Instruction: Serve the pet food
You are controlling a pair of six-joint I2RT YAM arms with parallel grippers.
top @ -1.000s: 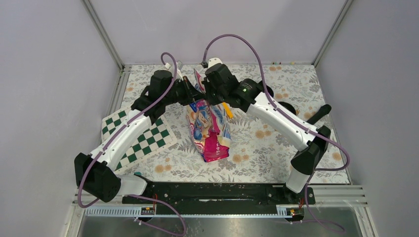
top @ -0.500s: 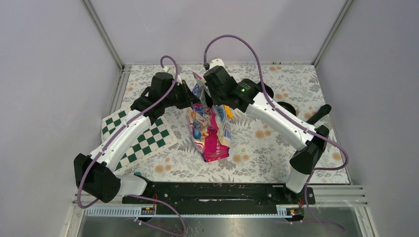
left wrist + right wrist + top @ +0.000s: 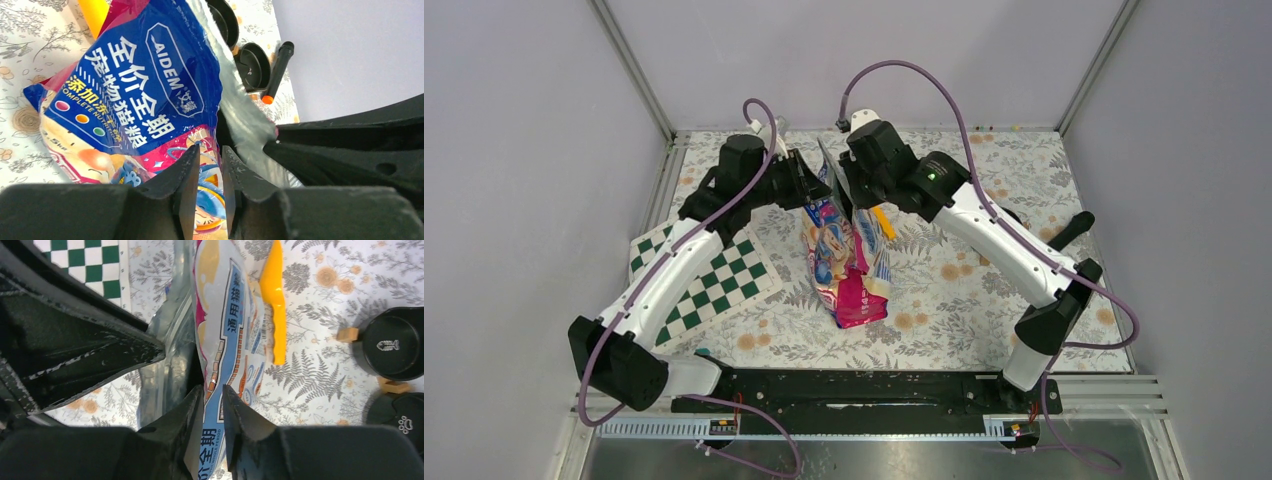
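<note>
The pet food bag (image 3: 844,265) lies at the middle of the floral-print surface (image 3: 964,300). It is a glossy, crinkled pouch in pink, blue and white. Its sealed bottom points to 6 o'clock and its mouth is lifted toward 12 o'clock. The kibble itself does not show.

The left pincer (image 3: 210,150) has its dark wedge-shaped fingers almost together, pinching one lip of the mouth, on the panel with the blue label. The right pincer (image 3: 212,390) is likewise nearly closed, nipping the opposite lip, a white-and-blue panel with Chinese lettering. Between the two lips the bag's silvery foil lining shows, wrinkled and shiny.

A smooth orange plastic scoop (image 3: 272,300) lies along the bag's 3 o'clock side, touching it or just beside it. Farther toward 3 o'clock sit two round black bowls (image 3: 392,342), each with a small white emblem inside, and a black marker (image 3: 278,65) with an orange tip. A flat green-and-white checkerboard (image 3: 714,280) lies at 9 o'clock of the bag, under the left arm.
</note>
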